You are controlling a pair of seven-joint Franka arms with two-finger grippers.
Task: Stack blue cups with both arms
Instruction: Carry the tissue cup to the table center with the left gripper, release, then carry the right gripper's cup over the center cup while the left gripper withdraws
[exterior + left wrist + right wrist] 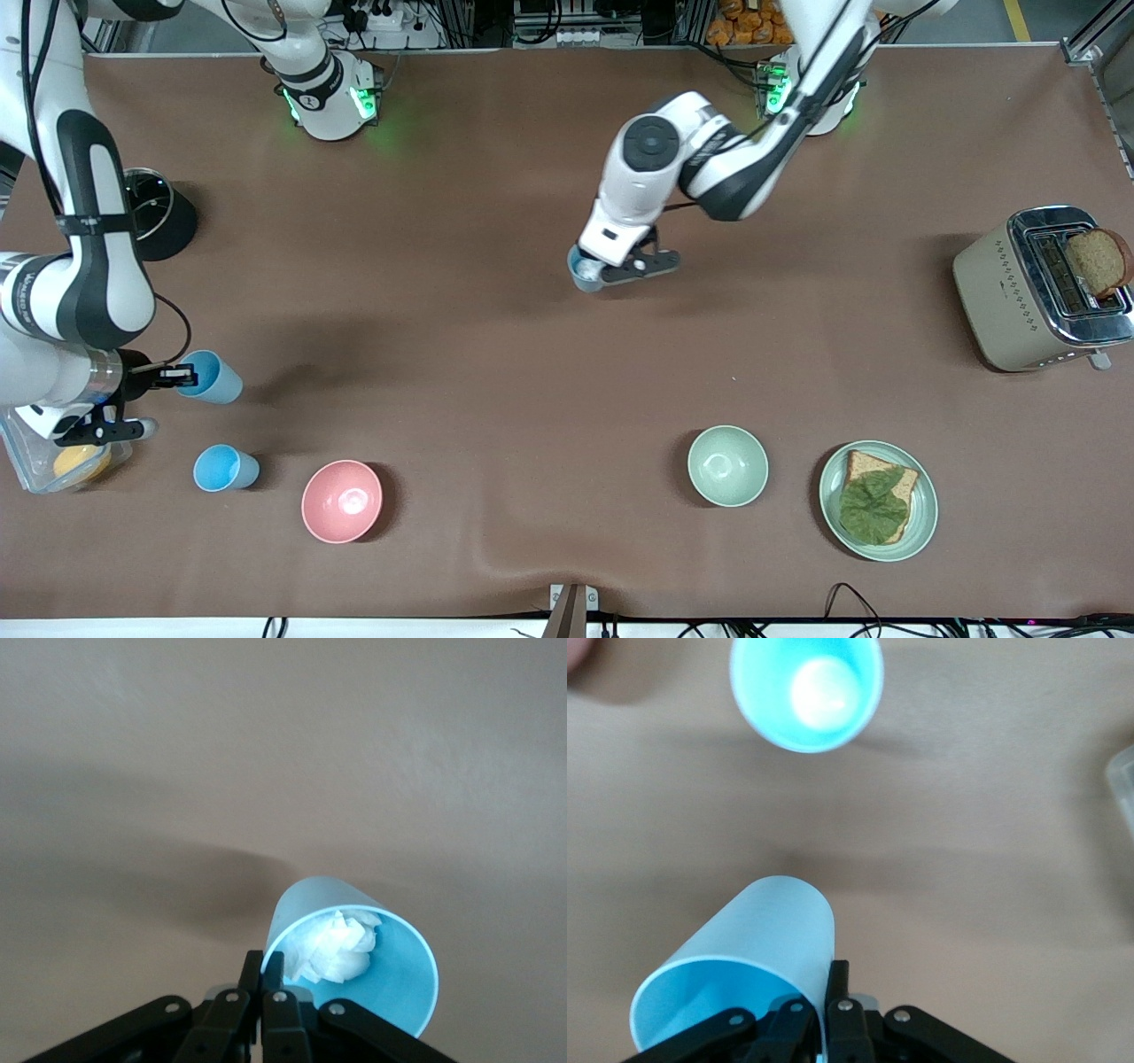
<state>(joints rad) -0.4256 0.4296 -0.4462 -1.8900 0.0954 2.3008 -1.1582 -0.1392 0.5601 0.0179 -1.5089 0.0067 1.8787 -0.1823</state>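
My right gripper (186, 378) is shut on the rim of a light-blue cup (213, 378) and holds it tilted above the table at the right arm's end. The right wrist view shows the gripper (830, 981) pinching this cup's (744, 974) wall. A second blue cup (226, 468) stands upright on the table just nearer the camera; it also shows in the right wrist view (806, 687). My left gripper (595, 268) is shut on the rim of a third blue cup (583, 271) over the table's middle. In the left wrist view the gripper (273, 970) holds that cup (390, 983), which has crumpled white paper (341, 946) inside.
A pink bowl (342, 501) sits beside the standing cup. A green bowl (727, 465) and a green plate (926, 518) with bread and a leaf lie toward the left arm's end. A toaster (1001, 292) holds a bread slice. A black pot (164, 217) and a clear box (27, 465) flank the right arm.
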